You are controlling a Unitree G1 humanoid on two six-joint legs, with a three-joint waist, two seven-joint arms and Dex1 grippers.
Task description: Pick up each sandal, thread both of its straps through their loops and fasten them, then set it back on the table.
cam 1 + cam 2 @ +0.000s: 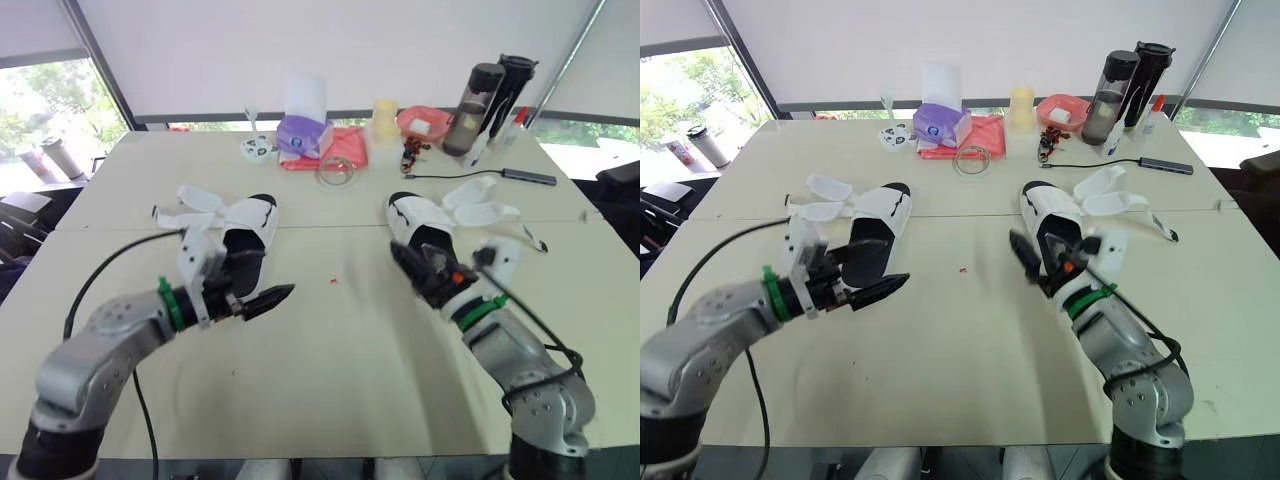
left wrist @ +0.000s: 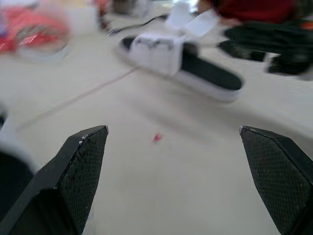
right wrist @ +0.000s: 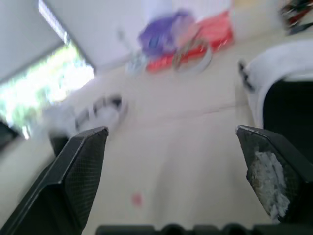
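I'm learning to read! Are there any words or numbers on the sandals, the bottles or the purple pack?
No words or numbers can be read here.
Left sandal: black marks on its white band, too small to read.
Right sandal: the same marks, too small.
Purple pack: print too blurred.
Dark bottles: no label readable.

Daylight floods in through the windows (image 1: 40,110) at the upper left and upper right of the head views, blown out to pale glare. The table (image 1: 330,380) is evenly lit, and shadows on it are soft and faint. At the left wrist the sandal (image 2: 186,63) smears into blur. At the right wrist the far clutter (image 3: 181,39) dissolves, though the black fingers (image 3: 83,166) read crisp.
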